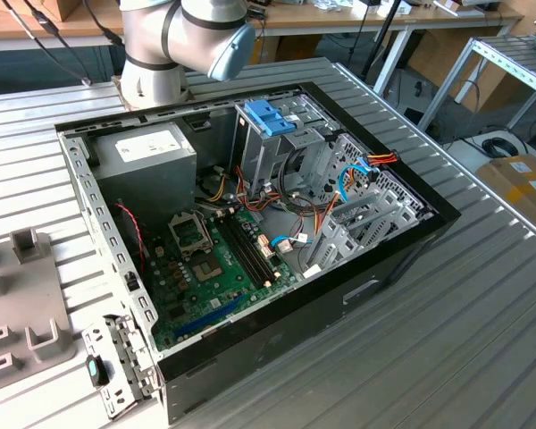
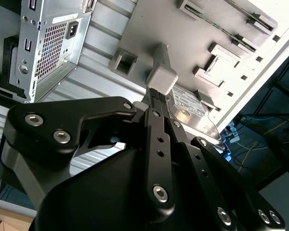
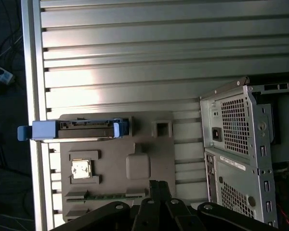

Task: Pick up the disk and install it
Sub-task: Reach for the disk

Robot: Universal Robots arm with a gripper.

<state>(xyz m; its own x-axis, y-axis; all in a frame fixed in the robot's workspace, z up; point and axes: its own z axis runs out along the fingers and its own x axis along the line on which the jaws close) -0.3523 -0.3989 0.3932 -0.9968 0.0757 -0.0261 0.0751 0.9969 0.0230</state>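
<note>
The disk (image 3: pixel 77 130) stands on edge in a slot of the grey fixture plate (image 3: pixel 149 149), its blue plastic frame showing along the upper edge. In the second wrist view the disk (image 2: pixel 189 103) shows its silver face and white label just beyond my fingertips. My gripper (image 3: pixel 159 184) hangs above the plate near a raised grey block (image 3: pixel 137 166), apart from the disk. Its black fingers (image 2: pixel 160 139) lie together, shut, with nothing between them. The open computer case (image 1: pixel 250 232) holds a metal drive cage (image 1: pixel 281 156) topped by a blue latch (image 1: pixel 270 116).
The case's rear panel (image 3: pixel 236 144) stands close beside the fixture plate (image 1: pixel 18 313) on the slatted metal table (image 1: pixel 482 322). A power supply (image 1: pixel 147 156), motherboard (image 1: pixel 214 259) and loose cables (image 1: pixel 295 210) fill the case. The table edge (image 3: pixel 31 72) runs beneath the disk's blue end.
</note>
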